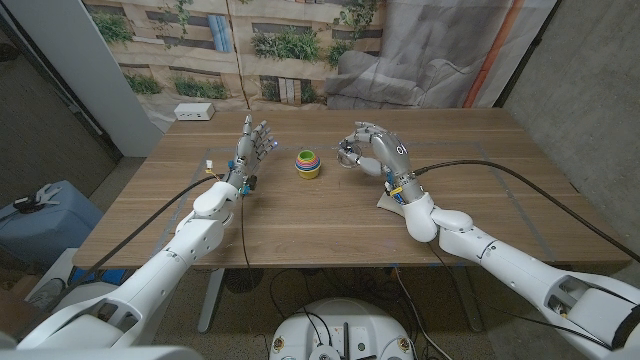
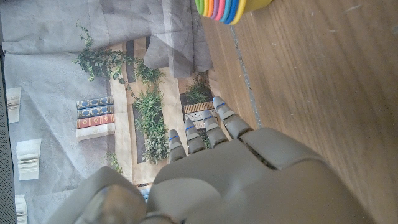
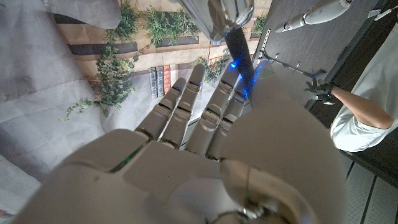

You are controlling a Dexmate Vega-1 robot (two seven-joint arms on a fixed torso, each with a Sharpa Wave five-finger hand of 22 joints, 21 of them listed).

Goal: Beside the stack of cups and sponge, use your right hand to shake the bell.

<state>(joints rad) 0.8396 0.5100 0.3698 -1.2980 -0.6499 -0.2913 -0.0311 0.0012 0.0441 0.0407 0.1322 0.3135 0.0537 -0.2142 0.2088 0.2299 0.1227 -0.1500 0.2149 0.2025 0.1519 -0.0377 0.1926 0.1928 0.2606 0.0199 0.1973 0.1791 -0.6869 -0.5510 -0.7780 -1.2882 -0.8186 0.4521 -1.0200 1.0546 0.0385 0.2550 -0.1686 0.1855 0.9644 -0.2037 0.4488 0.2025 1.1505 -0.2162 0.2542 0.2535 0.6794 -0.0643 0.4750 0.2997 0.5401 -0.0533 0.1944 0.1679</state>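
Right hand [image 1: 368,147] grips small silver metal bell [image 3: 219,15] by its black handle, lifted clear of wooden table [image 1: 330,220] just beside rainbow-coloured stack of plastic cups [image 1: 308,163], seemingly so it can swing freely; left hand [image 1: 252,146] waits open, fingers apart.

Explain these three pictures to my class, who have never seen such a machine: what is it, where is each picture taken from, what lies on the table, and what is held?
This is a robot with two arms, each ending in a hand. The head view looks down on the wooden table. The other two pictures come from cameras on the wrists, looking along each hand's back. On the table stands a stack of cups in bright colours. The left hand holds nothing, its fingers apart. The right hand grips a bell by its dark handle. A person's arm shows at the right wrist view's edge.
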